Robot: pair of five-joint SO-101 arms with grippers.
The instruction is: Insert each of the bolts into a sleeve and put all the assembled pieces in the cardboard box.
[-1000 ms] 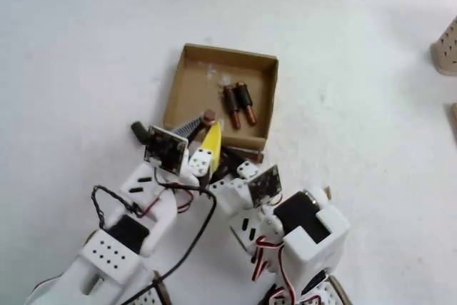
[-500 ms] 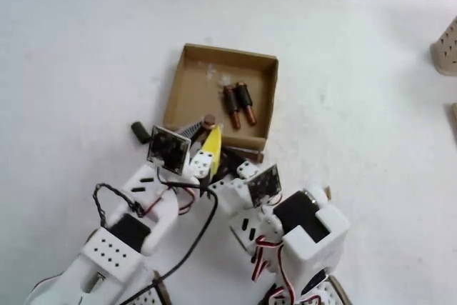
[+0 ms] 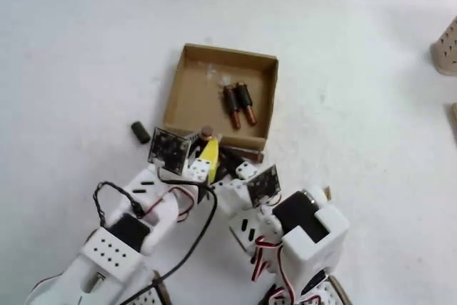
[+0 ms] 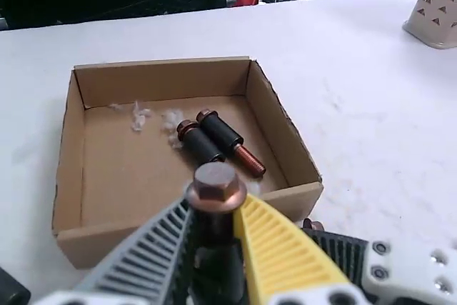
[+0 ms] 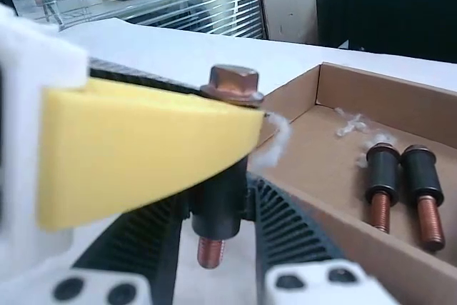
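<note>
Grips, in the clenched left tool point(image 4: 214, 208), a copper-coloured hex-head bolt point(image 4: 218, 185) only partly inserted in a black cylindrical sleeve point(image 5: 214, 223), head up between the grey and yellow fingers point(image 4: 275, 248). Holds the piece just short of the near wall of the shallow brown cardboard box point(image 4: 161, 80) on the white desk point(image 3: 86, 55). Shows the right tool point(image 5: 220, 205) close beneath the left one, at the sleeve's lower end; cannot tell whether clamped or released. Counts two finished bolt-and-sleeve pieces point(image 3: 239, 105) lying side by side inside the box, ahead of the left tool. Leaves one spare black sleeve point(image 3: 141, 132) on the desk, off to the left tool's left, outside the box. Appears to be the insertion step for a third piece: the bolt is not yet fully down in the sleeve. Calls next for pushing the bolt fully down into the sleeve, then letting go of it with the left tool.
</note>
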